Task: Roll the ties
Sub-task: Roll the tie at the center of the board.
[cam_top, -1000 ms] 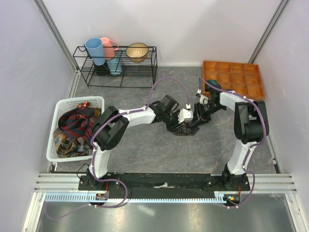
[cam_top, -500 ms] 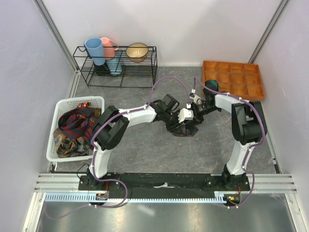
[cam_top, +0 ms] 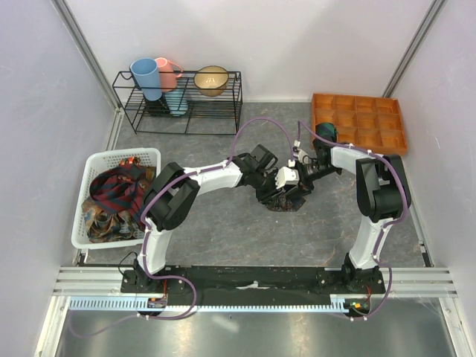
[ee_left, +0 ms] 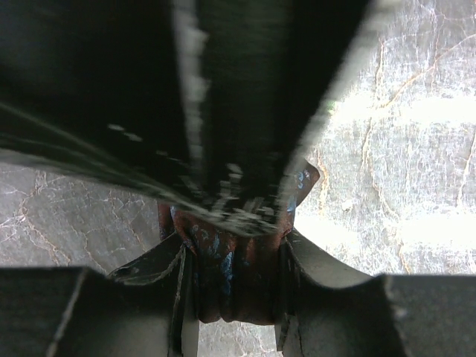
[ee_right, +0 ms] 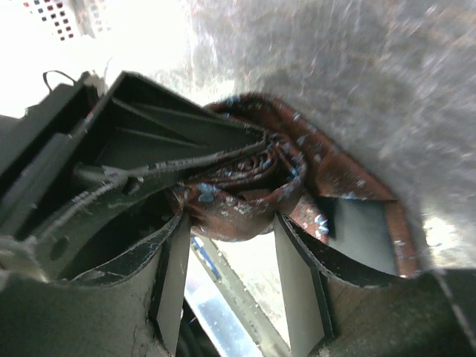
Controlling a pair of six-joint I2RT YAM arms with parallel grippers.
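Observation:
A maroon-brown tie with blue specks (cam_top: 281, 203) lies rolled up on the grey table, mid-right. My left gripper (cam_top: 285, 195) is shut on the roll; in the left wrist view the roll (ee_left: 234, 275) is pinched between its jaws (ee_left: 234, 256). My right gripper (cam_top: 296, 187) meets it from the right. In the right wrist view its fingertips (ee_right: 232, 223) close on the spiral end of the roll (ee_right: 245, 190). More ties, red-navy plaid and gold-brown (cam_top: 111, 197), lie heaped in the white basket (cam_top: 123, 155). A teal roll (cam_top: 327, 132) sits in the orange tray.
The orange compartment tray (cam_top: 372, 123) stands at the back right. A black wire rack (cam_top: 212, 119) with cups and a bowl stands at the back left. The white basket is at the left wall. Purple cables arch over both arms.
My right gripper has moved slightly left at the roll. The left gripper has stayed on the roll.

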